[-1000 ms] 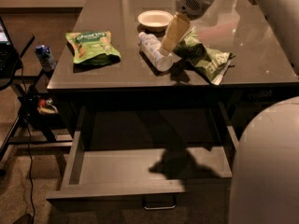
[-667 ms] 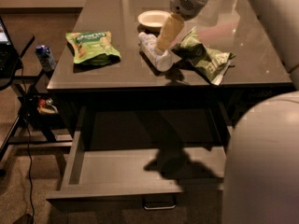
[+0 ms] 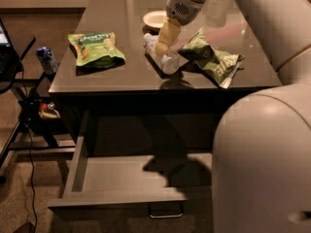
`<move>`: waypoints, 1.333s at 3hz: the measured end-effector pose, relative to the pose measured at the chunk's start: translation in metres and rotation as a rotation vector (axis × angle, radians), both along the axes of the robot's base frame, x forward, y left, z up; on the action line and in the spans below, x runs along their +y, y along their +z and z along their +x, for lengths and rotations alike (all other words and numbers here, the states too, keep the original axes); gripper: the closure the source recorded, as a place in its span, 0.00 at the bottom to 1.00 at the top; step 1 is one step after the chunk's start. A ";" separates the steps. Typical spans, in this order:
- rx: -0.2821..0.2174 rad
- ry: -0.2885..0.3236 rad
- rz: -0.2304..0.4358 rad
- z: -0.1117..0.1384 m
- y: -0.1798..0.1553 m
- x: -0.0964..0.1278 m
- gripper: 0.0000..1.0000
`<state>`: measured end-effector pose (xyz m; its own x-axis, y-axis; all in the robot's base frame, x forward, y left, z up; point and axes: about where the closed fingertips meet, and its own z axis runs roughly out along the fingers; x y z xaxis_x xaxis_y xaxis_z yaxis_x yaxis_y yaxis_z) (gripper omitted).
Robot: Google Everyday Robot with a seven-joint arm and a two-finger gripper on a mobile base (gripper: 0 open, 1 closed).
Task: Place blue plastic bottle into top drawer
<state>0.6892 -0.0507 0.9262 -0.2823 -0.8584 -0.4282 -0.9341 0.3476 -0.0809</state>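
A dark bench (image 3: 121, 67) with a glossy top shows small bright glints (the gripper (image 3: 164, 43) hangs over its far middle). Brownish carpet (image 3: 48, 178) covers the floor, and a dark side table (image 3: 22, 40) stands at the left.

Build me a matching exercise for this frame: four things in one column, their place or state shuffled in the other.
1 blue plastic bottle
2 top drawer
3 gripper
4 small blue can

a pulled open
b lying on the cabinet top
c left of the cabinet, off its top
d still some way above the bottle

Pairs: 1-b, 2-a, 3-d, 4-c
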 end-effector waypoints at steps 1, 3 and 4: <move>0.031 -0.015 -0.010 0.011 -0.011 0.003 0.00; 0.047 -0.091 -0.010 0.038 -0.023 -0.013 0.00; 0.064 -0.115 -0.004 0.048 -0.033 -0.014 0.00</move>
<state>0.7369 -0.0652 0.8928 -0.4053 -0.8207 -0.4027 -0.8917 0.4521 -0.0240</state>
